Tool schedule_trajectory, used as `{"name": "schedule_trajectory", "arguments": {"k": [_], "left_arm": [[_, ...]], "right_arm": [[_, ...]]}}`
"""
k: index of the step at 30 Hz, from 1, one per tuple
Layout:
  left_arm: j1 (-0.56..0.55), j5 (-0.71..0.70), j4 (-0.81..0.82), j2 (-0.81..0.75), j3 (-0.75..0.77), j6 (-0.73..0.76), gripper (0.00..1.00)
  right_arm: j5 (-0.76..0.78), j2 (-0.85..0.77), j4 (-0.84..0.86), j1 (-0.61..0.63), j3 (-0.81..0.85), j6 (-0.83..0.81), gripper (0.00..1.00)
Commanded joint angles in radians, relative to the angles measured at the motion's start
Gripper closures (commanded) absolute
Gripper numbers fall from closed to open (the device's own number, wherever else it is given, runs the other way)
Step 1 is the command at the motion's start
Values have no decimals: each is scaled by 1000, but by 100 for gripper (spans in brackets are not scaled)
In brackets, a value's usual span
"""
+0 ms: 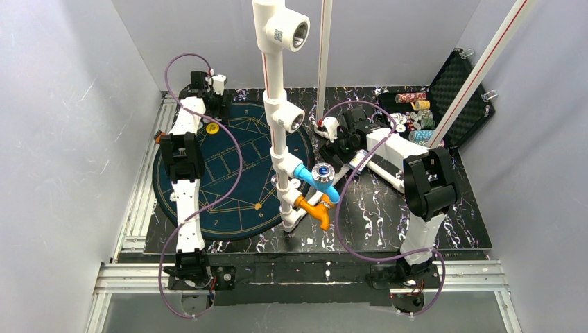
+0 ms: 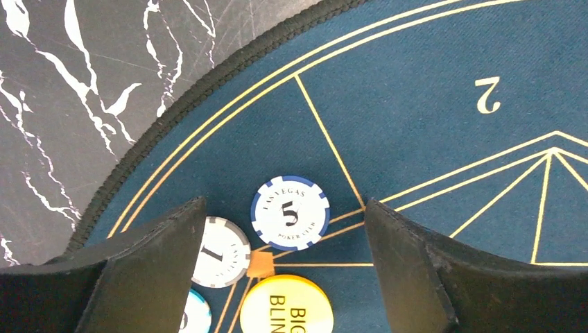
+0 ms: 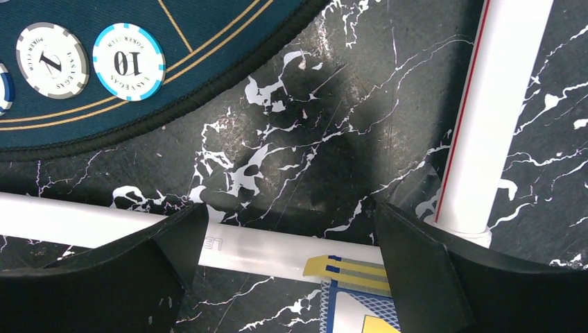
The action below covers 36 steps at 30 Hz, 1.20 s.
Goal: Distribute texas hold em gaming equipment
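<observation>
My left gripper (image 2: 284, 203) is open just above the blue poker mat (image 2: 430, 139), at its far left edge in the top view (image 1: 211, 104). Between its fingers lie a blue-and-white "5" chip (image 2: 290, 212), a white-grey chip (image 2: 220, 251), a yellow "Big Blind" button (image 2: 286, 305) and a light-blue chip (image 2: 191, 316). My right gripper (image 3: 289, 207) is open and empty over the marble table, above a blue-backed card box (image 3: 360, 295). A white-grey chip (image 3: 52, 60) and a light-blue "10" chip (image 3: 128, 62) lie on the mat's rim.
A white pipe frame (image 1: 277, 139) with blue and orange fittings stands mid-table; one pipe (image 3: 277, 246) lies under my right gripper and another (image 3: 496, 118) rises beside it. An open black case (image 1: 457, 90) at the back right holds rows of chips (image 1: 414, 111).
</observation>
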Motion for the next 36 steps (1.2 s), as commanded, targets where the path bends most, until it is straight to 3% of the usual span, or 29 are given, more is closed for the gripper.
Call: {"name": "schedule_trajectory", "arguments": {"k": [1,4,18,27,31,36], "left_arm": [[-13,38,-14,-106,-19,-2,12],[-26,36,-14,-170,-68,-5,2],[-32,134,23,-527,-437,-141,2],[-115,64,127,-711,-686,-238,2],[-129,137,158,-762,-757,-197,2],[-137,249,103,-783,-779,-152,2]], "right_arm": [[-33,-27,15,1,22,-3,0],[-40,-45,10,1,26,7,0],[77,-161,-90,-6,79,-1,0],[235,-350,-116,-54,-49,193,0],[168,-447,-149,-57,-98,-66,0],[123,-419,-295,-93,-68,-477,0]]}}
